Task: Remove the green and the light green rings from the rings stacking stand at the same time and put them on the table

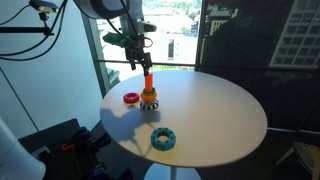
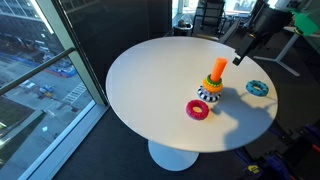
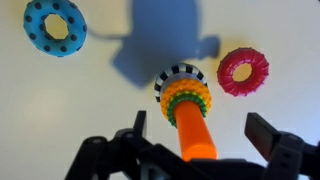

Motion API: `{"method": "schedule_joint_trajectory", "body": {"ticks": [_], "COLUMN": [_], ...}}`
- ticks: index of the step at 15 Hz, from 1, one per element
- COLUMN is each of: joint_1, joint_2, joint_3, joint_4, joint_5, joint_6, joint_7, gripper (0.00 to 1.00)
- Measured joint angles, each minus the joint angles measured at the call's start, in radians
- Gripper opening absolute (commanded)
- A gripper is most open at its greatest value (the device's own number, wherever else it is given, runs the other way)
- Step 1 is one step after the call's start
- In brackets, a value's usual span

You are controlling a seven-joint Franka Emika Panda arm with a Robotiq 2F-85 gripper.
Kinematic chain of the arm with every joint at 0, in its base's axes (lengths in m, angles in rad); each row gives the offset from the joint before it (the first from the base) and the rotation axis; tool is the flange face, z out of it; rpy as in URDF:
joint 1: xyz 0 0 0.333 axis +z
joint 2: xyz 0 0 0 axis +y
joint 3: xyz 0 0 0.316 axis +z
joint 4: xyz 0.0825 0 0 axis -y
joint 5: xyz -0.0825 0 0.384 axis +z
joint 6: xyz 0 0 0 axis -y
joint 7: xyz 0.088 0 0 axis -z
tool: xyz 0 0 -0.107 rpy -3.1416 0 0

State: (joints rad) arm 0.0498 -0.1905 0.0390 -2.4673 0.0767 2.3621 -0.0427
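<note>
Round white table (image 1: 215, 115) with stand (image 1: 149, 97), red ring (image 1: 131, 98), blue ring (image 1: 163, 139)

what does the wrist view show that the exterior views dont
Only the wrist view: a look straight down the rings stacking stand, with the green and orange rings around its peg above a black-and-white ring, and the gripper open, one finger showing on either side of the peg.
Only the exterior views: the whole round table, its pedestal, the windows, and the gripper hanging above the stand.
Shared: the stand, the red ring and the blue ring, both lying loose on the table.
</note>
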Motion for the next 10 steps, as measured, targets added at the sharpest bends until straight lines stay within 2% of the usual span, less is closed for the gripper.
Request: {"method": "schedule_joint_trajectory", "body": {"ticks": [10], "joint_1": [0.009], "joint_2": [0.146], "joint_3": [0.044], "joint_4": [-0.001], "joint_5": [-0.091], "joint_6": [0.171], "joint_7": [0.117], "gripper": [1.00]}}
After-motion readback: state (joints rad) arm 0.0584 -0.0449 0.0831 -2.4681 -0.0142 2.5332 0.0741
